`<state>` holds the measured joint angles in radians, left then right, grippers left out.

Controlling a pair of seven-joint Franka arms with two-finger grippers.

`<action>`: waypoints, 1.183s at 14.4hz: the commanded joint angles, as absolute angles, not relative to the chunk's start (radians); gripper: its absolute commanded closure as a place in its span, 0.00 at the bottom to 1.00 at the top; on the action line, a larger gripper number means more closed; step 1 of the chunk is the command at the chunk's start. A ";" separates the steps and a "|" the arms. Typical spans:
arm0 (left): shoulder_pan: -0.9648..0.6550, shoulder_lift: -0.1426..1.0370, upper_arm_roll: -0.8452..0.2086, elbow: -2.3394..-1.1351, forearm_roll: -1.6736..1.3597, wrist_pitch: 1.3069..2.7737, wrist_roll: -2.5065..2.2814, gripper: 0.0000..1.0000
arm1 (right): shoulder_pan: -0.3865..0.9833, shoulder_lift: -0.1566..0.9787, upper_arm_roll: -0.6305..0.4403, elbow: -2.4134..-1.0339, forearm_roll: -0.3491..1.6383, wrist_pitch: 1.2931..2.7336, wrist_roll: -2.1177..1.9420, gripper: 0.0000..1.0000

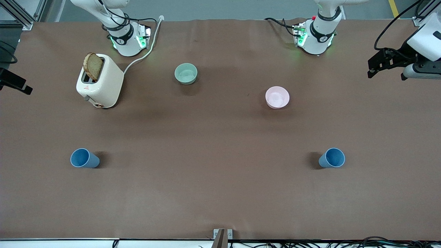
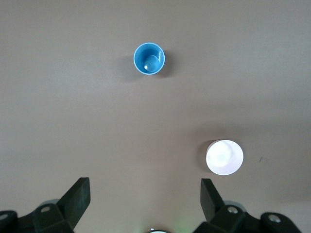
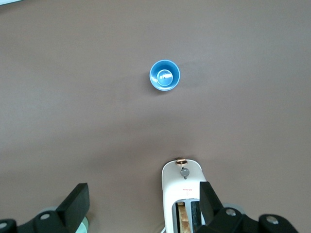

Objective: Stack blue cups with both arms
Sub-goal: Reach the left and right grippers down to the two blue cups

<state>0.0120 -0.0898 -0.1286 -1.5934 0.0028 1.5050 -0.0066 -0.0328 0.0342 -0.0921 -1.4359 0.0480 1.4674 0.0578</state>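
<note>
Two blue cups stand upright and far apart on the brown table. One cup [image 1: 84,158] is toward the right arm's end and also shows in the right wrist view [image 3: 164,75]. The other cup [image 1: 332,157] is toward the left arm's end and also shows in the left wrist view [image 2: 149,58]. My left gripper [image 1: 371,69] [image 2: 144,187] is held high, open and empty, over the table near its own base. My right gripper [image 1: 20,86] [image 3: 143,189] is also high, open and empty, over the toaster's area. Neither gripper touches a cup.
A white toaster [image 1: 100,81] [image 3: 182,196] with a bread slice [image 1: 93,66] stands near the right arm's base, its cable running back. A pale green bowl [image 1: 186,73] and a pink bowl [image 1: 277,97] [image 2: 224,157] sit farther from the front camera than the cups.
</note>
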 commanded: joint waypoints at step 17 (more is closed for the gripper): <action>0.124 0.428 -0.127 -1.674 0.043 2.072 -0.029 0.00 | -0.060 0.314 -0.107 -1.454 0.008 1.802 -0.139 0.00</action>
<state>0.1302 0.3924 -0.1226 -1.6660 0.0433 2.0329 -0.0046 -0.0442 0.2338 -0.0952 -1.4433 0.0185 1.7049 -0.0593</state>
